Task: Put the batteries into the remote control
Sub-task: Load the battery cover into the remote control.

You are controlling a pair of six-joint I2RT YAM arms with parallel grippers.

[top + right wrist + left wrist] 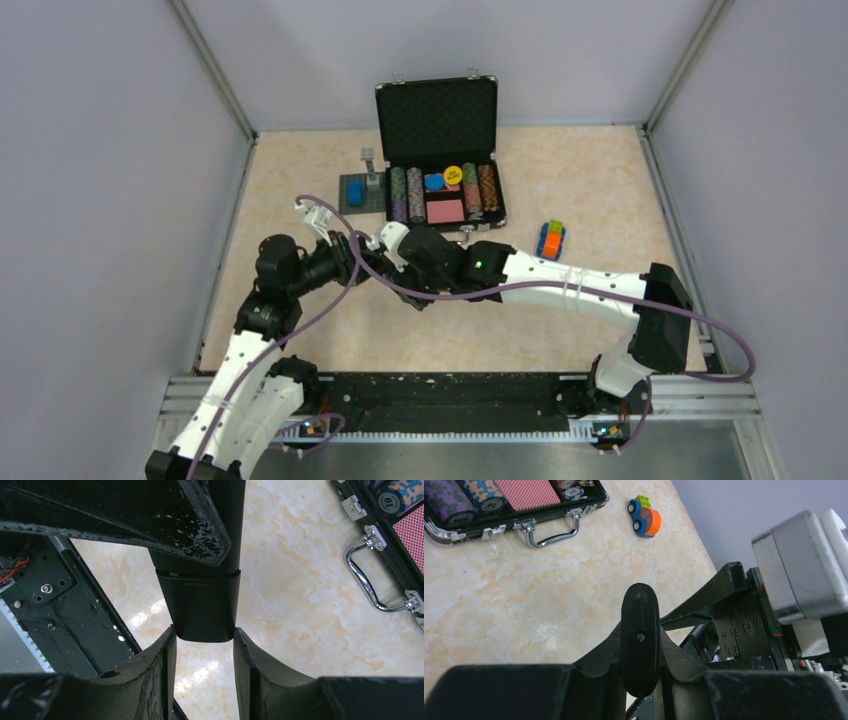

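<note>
The remote control (640, 605) is a slim black bar held off the table between both arms. In the left wrist view I see it end-on, with a small screw, and my left gripper (640, 638) is shut on its flat sides. In the right wrist view the remote control (200, 600) runs down from above, with a seam across it near its lower end. My right gripper (205, 633) is shut on the two sides of that end. In the top view both grippers meet at mid-table around the remote control (363, 262). The batteries are out of view.
An open black chip case (437, 120) with chips and cards stands at the back, its chrome handle (367, 575) facing the arms. A small toy car (551, 240) lies to its right. A grey plate with a blue piece (360, 192) sits left of the case.
</note>
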